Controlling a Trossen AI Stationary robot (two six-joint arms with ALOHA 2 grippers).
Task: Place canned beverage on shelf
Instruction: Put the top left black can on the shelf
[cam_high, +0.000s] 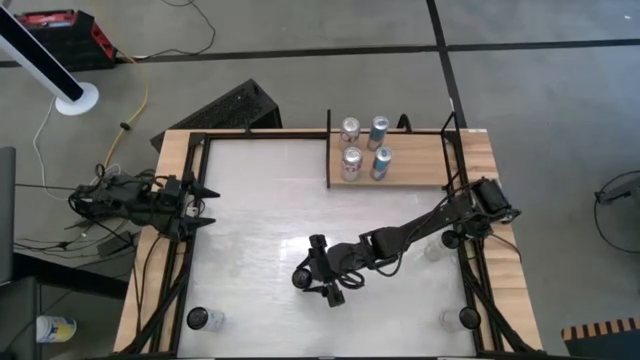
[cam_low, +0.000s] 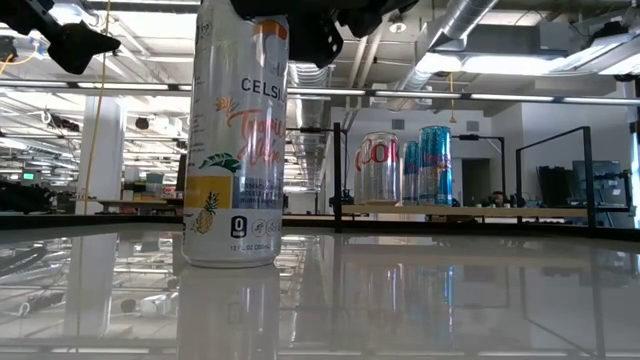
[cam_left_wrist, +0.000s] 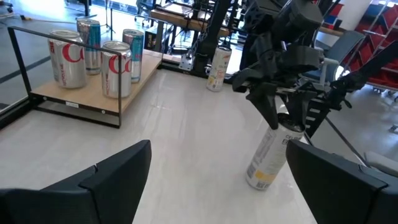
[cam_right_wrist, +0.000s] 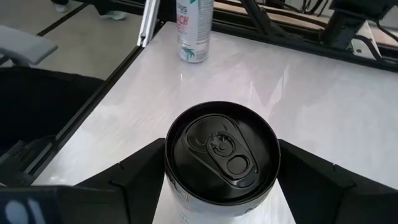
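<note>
Straddling an upright can (cam_right_wrist: 221, 152) near mid-table, well short of the shelf (cam_high: 420, 160): right gripper (cam_high: 322, 276), fingers (cam_right_wrist: 127, 177) spread either side of the black lid, close to its rim, contact not clear, can standing on the table (cam_high: 260, 210). On the shelf, four cans (cam_high: 364, 148) in a two-by-two cluster at its left end. Off the shelf, three more cans: near-left corner (cam_high: 198, 318), near-right corner (cam_high: 468, 318), one by the right edge (cam_high: 433, 250). Waiting at the table's left edge, level with the shelf front: left gripper (cam_high: 205, 205), fingers wide apart, holding nothing
</note>
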